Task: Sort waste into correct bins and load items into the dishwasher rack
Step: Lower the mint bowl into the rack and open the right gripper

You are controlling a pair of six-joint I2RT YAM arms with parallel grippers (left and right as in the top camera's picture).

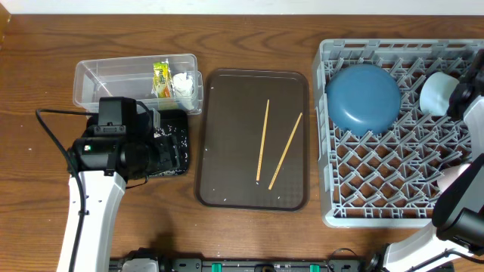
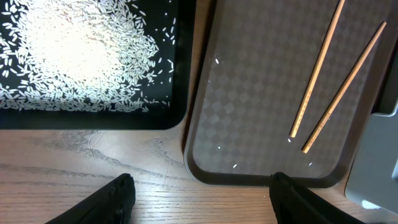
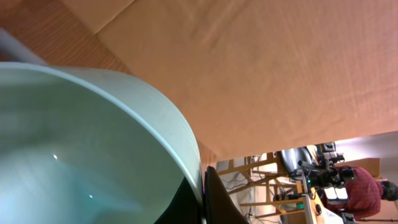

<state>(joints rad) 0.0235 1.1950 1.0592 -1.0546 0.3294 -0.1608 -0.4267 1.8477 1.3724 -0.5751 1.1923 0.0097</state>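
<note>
Robotics lab/workshop, not a real kitchen. Dishwasher rack [image 1: 378, 189] sits on a plain wood table [image 1: 227, 38] by its right edge, and a robot arm [image 1: 98, 189] w/ loose black cable [image 1: 49, 136] is at the left edge. Right wrist view, bottom right: bare wooden frames [image 3: 249, 171], equipment, a person in red [image 3: 362, 186] beyond a brown board [image 3: 249, 62].

Overhead even, sharp, soft shadows; rice grains [image 2: 81, 50] blown out white, upper left of left wrist view; pale-green bowl [image 3: 74, 143] soft-focus, lower left of right wrist view.
</note>
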